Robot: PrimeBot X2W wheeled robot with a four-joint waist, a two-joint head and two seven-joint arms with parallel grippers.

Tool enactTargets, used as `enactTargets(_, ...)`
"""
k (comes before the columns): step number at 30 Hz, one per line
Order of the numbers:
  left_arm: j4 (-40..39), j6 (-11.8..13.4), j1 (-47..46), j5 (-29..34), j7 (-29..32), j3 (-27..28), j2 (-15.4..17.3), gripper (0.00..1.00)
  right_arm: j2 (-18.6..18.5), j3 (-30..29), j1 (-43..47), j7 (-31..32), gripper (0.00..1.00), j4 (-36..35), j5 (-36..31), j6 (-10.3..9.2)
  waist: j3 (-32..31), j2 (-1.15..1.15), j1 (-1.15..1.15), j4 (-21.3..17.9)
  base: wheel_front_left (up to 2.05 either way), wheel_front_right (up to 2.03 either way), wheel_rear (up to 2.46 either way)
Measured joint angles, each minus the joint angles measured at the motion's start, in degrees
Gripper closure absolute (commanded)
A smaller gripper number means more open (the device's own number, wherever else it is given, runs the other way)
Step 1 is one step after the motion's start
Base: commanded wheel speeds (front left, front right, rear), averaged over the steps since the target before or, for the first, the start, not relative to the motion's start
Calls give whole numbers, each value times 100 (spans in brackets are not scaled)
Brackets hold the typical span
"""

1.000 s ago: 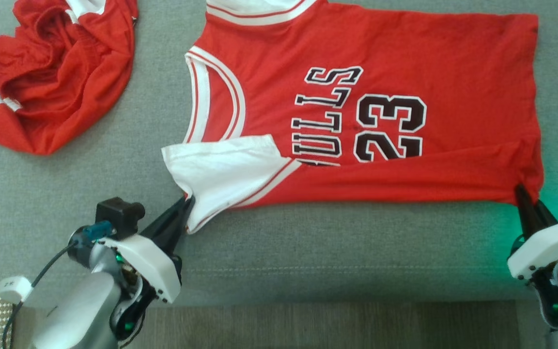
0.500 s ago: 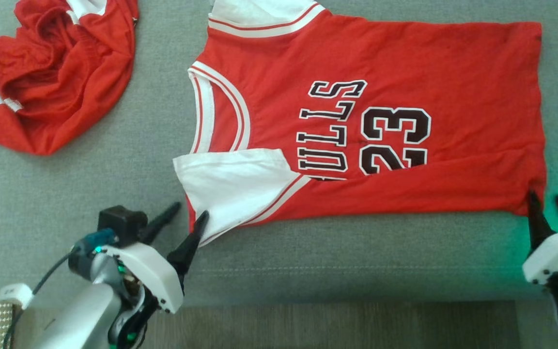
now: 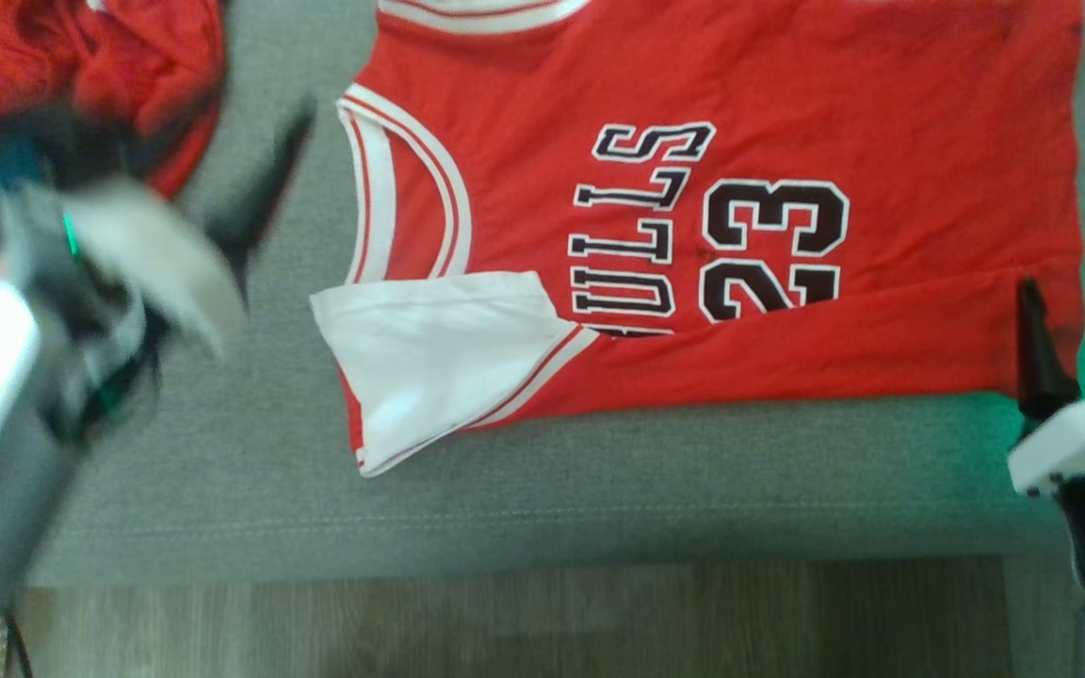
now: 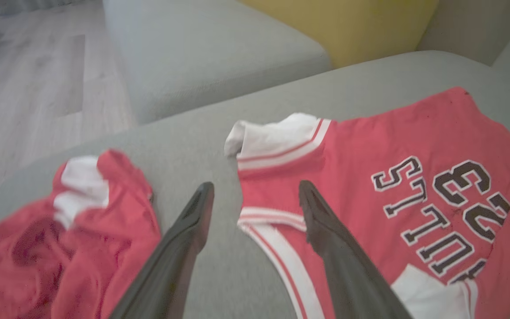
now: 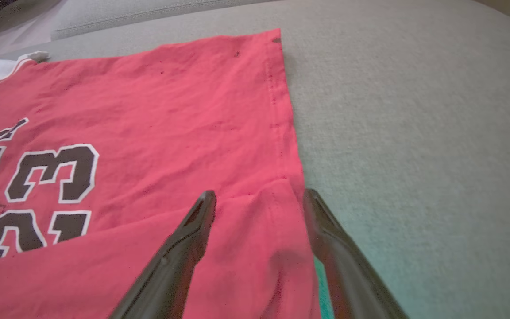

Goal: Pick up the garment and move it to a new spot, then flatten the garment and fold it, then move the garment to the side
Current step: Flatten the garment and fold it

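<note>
Jersey (image 3: 721,113), red with white trim, lies spread across the middle and right of the grey sofa cushion (image 3: 599,508). Its near long edge is doubled over, hiding the lowest letters and the bottoms of the numbers, and a white sleeve overlaps the fold. The head view cuts off the jersey's far edge. The left gripper (image 4: 255,190) is a blur in the head view; its wrist view shows the fingers spread and empty above the neckline, beside a crumpled red garment (image 4: 82,239) toward the cushion's left end. The right gripper (image 3: 1068,287) has its fingers parted astride the hem corner near the cushion's front edge, pinching nothing. Whether a fingertip touches cloth is unclear.
</note>
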Motion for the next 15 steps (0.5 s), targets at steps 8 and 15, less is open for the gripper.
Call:
enactTargets(8,581,-353,-2603,-505,1675,-89,-125,0,26,387,-435,44,0,-407,1,0,627,0,0,-164,0,0,0)
enactTargets(15,2106,-409,-4127,-236,2208,-448,-485,0,37,633,-691,-27,0,-441,88,0,1272,0,1,-528,0,0,0)
